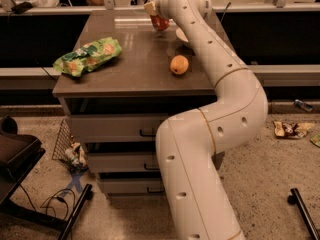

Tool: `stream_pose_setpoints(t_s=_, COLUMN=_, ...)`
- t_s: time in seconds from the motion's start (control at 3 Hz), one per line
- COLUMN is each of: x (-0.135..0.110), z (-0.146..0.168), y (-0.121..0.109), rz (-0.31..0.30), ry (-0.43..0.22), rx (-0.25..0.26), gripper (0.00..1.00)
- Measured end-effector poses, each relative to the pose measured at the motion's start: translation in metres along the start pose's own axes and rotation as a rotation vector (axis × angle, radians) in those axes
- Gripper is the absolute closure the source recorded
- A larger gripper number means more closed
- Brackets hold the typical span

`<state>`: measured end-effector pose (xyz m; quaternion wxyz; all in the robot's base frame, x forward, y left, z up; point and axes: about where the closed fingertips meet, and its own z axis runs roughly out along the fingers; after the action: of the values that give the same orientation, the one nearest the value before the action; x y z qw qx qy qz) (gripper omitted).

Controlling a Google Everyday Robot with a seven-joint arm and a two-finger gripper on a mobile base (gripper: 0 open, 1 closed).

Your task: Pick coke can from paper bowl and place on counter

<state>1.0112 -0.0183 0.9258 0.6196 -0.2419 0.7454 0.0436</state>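
My gripper (156,15) reaches over the far part of the counter (130,59) and is opening around the coke can (160,22), a red-orange can just above the counter top. The can is to the left of the paper bowl (181,34), which my white arm mostly hides; only its left rim shows. The can is out of the bowl and clear of it.
An orange fruit (179,64) lies near the counter's right front. A green chip bag (88,56) lies at the left. The cabinet's drawers (120,129) face me. Clutter and cables lie on the floor at the left, wrappers at the right.
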Motion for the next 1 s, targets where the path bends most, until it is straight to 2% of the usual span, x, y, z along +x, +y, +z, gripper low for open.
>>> stream_pose_setpoints(t_s=1.0, x=0.0050, z=0.0050, y=0.0057, rz=0.001, ry=0.006, rx=-0.007, gripper=0.13)
